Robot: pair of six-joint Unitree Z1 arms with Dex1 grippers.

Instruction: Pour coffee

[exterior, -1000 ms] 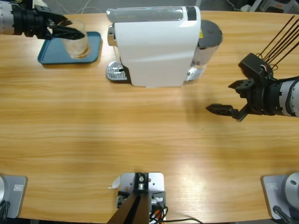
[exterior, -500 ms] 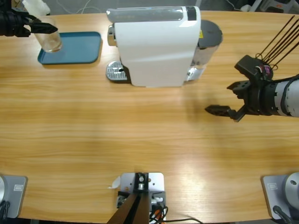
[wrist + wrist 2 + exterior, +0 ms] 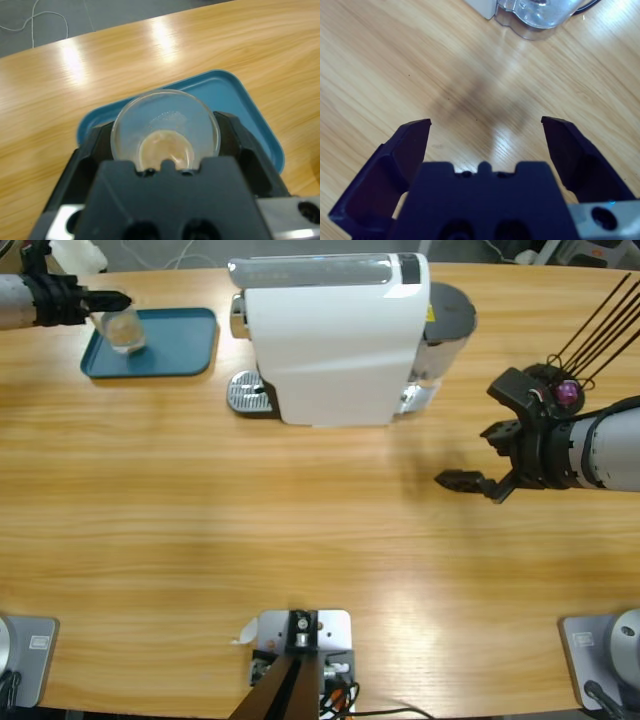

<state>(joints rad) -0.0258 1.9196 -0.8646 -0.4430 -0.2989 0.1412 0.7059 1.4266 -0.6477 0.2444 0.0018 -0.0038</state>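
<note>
Left wrist view shows the coffee (image 3: 161, 148) low in a clear glass tumbler (image 3: 165, 130) pinched by the left gripper (image 3: 165, 145) over the blue tray (image 3: 250, 115) at the desk's far-left corner, while the right gripper (image 3: 485, 132) hangs spread above bare wood.

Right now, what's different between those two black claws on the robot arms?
The left gripper is closed around a clear glass tumbler holding a little tan coffee, above the blue tray; the right gripper is wide open and holds nothing. The left is at the table's far corner; the right hangs over bare table beside the white coffee machine. Both have two black jaws.
</note>
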